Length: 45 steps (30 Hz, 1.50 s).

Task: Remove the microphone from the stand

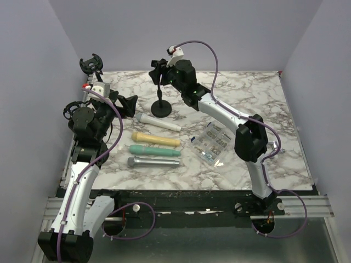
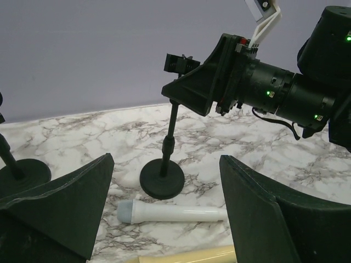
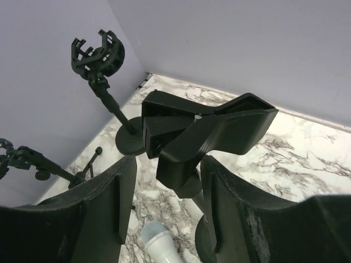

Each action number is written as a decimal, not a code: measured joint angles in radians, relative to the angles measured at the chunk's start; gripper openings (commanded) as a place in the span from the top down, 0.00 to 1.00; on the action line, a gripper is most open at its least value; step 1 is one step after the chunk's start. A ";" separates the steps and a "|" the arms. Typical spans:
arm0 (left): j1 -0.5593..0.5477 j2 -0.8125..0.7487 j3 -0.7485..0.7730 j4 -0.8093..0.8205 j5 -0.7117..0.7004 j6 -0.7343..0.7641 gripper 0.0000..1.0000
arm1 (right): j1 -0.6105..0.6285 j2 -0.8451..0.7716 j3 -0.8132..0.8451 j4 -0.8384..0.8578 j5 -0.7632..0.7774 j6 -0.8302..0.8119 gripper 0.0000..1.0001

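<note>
A black stand with a round base stands at the back middle of the table; it also shows in the left wrist view. Its clip holds nothing. My right gripper is open, with its fingers on either side of the clip and a gap on the left side. A white microphone lies flat on the table just in front of the base. My left gripper is open and empty, high over the left side of the table, facing the white microphone.
Yellow, green and grey microphones lie in a row in front. A clear box of small parts sits to the right. Two more black stands stand at the back left and the left edge.
</note>
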 measured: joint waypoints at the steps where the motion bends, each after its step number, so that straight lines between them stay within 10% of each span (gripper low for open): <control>1: 0.000 0.000 0.000 0.000 0.000 -0.002 0.19 | 0.003 0.000 0.000 -0.002 0.008 -0.003 0.45; 13: 0.006 0.000 0.000 0.003 0.004 -0.009 0.19 | 0.011 0.001 -0.005 0.001 0.059 -0.084 0.99; 45: 0.011 0.027 -0.005 0.010 0.027 -0.028 0.19 | 0.064 -0.035 -0.293 0.238 0.175 -0.169 0.89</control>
